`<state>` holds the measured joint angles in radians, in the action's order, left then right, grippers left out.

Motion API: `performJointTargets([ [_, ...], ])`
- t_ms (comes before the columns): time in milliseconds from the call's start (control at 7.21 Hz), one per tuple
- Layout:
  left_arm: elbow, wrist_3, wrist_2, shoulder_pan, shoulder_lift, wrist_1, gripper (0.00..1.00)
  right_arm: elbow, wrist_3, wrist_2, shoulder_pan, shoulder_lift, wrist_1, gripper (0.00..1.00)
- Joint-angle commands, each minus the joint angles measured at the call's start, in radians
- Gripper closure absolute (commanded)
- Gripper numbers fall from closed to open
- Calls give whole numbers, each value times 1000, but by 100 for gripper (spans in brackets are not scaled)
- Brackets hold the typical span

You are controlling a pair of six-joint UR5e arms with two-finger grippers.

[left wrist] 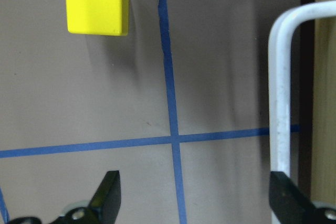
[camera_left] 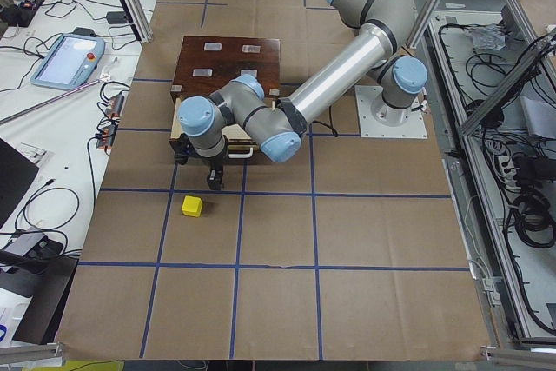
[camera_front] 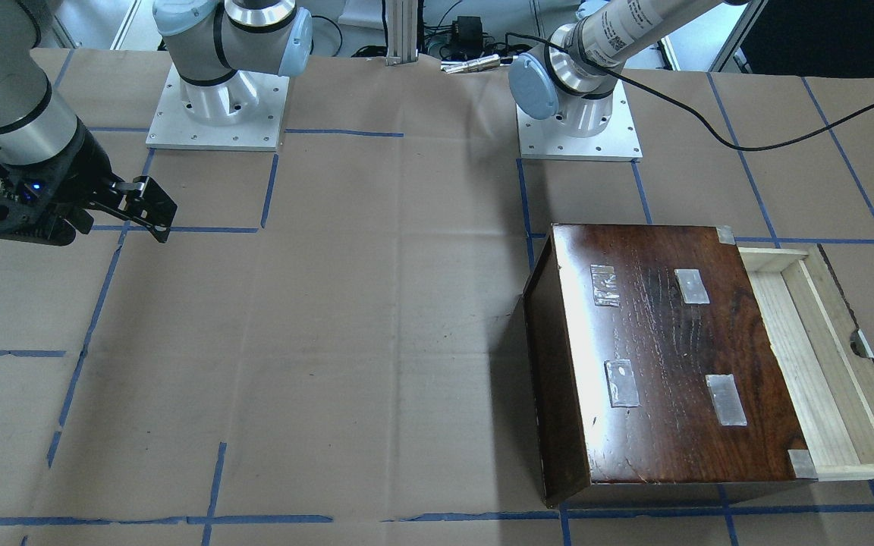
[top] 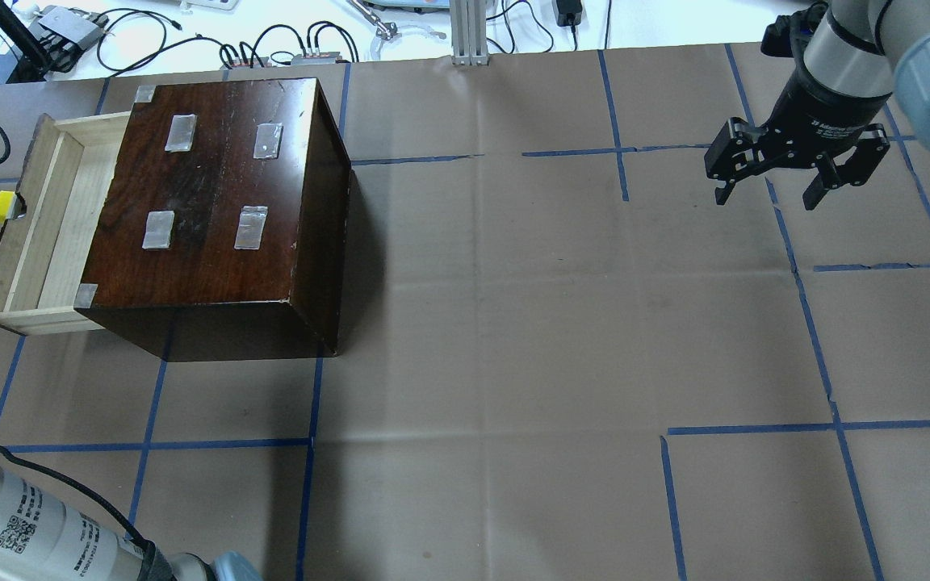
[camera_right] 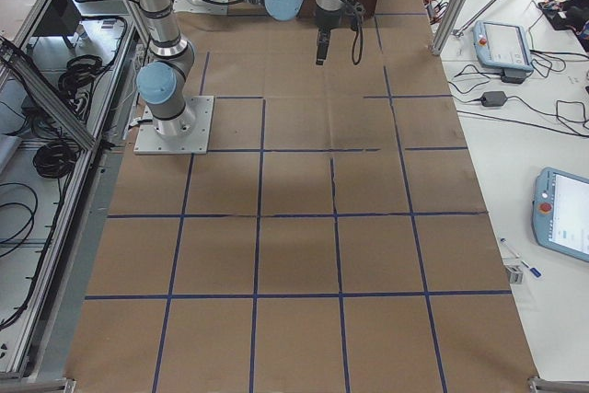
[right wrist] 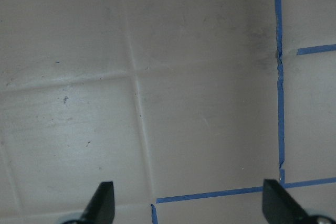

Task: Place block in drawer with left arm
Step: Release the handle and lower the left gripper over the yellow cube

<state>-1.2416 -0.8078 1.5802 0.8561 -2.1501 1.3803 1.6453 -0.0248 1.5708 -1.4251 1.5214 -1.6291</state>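
**Ana:** Start at the left claw (left wrist: 197, 198). What is it doing?

**Ben:** It is spread wide and holds nothing. Through the wrist camera there is only bare table between its fingers (left wrist: 109, 195). It hangs just outside the drawer's front, and one finger is close beside the white handle (left wrist: 280, 77) there.

**Ana:** That handle worries me.

**Ben:** Me too. A finger sweeping sideways from here could hook the loop. That could drag the drawer (top: 69, 218) or shove it back into the box (top: 215, 186).

**Ana:** And the block (left wrist: 96, 4)?

**Ben:** It is on the table, out beyond the drawer's front and farther from the drawer than the claw is. It isn't between the fingers yet, and it sits off to one side of them.

**Ana:** So if the claw comes down off-centre, a finger lands on top of the block or knocks it away.

**Ben:** Yes. It is small and smooth, and I'd expect it to skid on the paper. A grip on its corners could twist it loose during the lift.

**Ana:** What about the drop?

**Ben:** The open strip of drawer is narrow, between its front wall and the box's edge. Let the block go too early and it hits the wall and bounces back out.

**Ana:** And the right claw (top: 765, 198)?

**Ben:** It is open and empty, well away on the far side of the box from the drawer, so it's no threat.
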Motion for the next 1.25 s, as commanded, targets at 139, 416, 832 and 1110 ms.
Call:
performJointTargets([
  [139, 183, -71, -11, 0, -167, 0, 2, 1, 0, 0, 0, 0, 0, 0],
  [416, 278, -100, -11, 3, -270, -20, 2, 1, -1, 0, 0, 0, 0, 0],
  [832, 311, -97, -9, 29, -365, -96, 2, 1, -1, 0, 0, 0, 0, 0],
  [1110, 298, -93, -9, 32, -363, -96, 2, 1, -1, 0, 0, 0, 0, 0],
])
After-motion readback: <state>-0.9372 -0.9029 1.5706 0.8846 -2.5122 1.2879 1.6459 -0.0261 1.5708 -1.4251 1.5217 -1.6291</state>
